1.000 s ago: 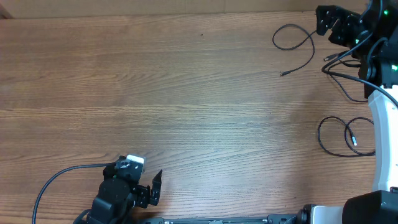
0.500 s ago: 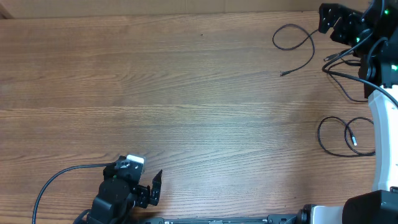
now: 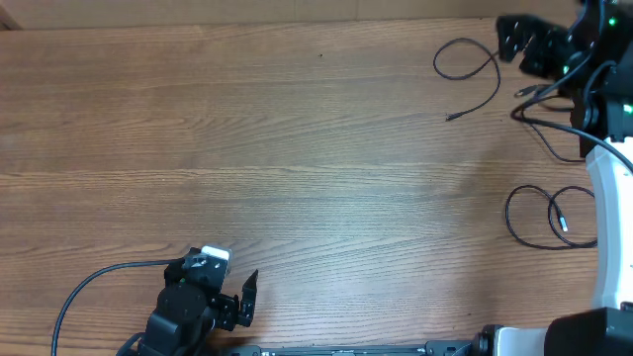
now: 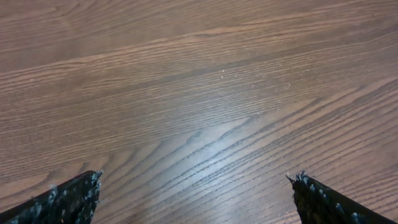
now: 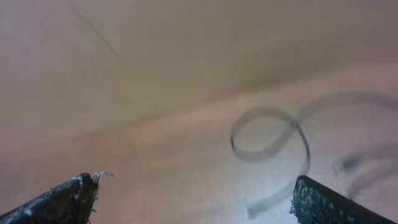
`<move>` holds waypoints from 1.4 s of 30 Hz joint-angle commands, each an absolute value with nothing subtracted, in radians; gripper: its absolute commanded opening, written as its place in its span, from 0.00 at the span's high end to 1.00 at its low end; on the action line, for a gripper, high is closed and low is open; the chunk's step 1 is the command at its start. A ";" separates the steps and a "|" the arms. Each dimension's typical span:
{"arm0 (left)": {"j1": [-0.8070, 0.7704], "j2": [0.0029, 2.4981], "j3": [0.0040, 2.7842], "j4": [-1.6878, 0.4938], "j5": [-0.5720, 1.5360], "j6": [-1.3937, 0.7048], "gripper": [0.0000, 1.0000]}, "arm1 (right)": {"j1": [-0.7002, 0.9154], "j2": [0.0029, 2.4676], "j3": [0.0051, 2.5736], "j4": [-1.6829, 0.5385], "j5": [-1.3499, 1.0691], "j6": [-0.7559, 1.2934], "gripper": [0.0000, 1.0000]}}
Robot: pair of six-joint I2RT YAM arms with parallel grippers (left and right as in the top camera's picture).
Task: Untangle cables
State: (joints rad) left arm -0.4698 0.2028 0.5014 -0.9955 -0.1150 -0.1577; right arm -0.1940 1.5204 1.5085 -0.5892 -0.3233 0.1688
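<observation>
cables (image 3: pixel 473 71) on the right side of the table (image 3: pixel 297 148), nothing gripped
top cable (image 3: pixel 492 87) loops just beside the right gripper (image 3: pixel 512 42); second cable (image 3: pixel 547 124) runs by that arm; third cable (image 3: pixel 539 220) coils nearer the front. Right gripper's fingers are spread wide and empty, its wrist view blurred. Left gripper (image 3: pixel 245 302) is at near left, well apart from the cables, fingers also wide and empty.

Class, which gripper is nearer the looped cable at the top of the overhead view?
Right. The right gripper, open, is just to the right of the looped cable. The left gripper is far off at the table's opposite, near edge.
</observation>
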 commanded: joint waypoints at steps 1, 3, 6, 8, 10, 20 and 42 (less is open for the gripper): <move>-0.468 0.201 0.495 -0.991 -0.104 -0.172 0.00 | -0.190 1.369 1.489 -0.667 -0.238 0.144 0.00; -0.468 0.201 0.495 -0.991 -0.104 -0.172 0.00 | -0.190 1.280 1.467 -0.725 -0.208 0.144 0.00; -0.468 0.201 0.495 -0.991 -0.104 -0.172 0.01 | -0.190 1.125 1.417 -0.762 -0.155 0.144 0.00; -0.468 0.201 0.495 -0.991 -0.104 -0.172 0.00 | -0.190 1.019 1.370 -0.762 -0.098 0.144 0.00; -0.468 0.201 0.495 -0.991 -0.104 -0.172 0.01 | -0.192 0.916 1.311 -0.762 -0.054 0.144 0.00; -0.468 0.201 0.495 -0.991 -0.104 -0.172 0.01 | -0.192 0.522 0.825 -0.565 -0.032 0.158 0.00; -0.468 0.201 0.495 -0.991 -0.104 -0.172 0.00 | -0.178 0.167 0.004 0.135 -0.126 0.213 0.00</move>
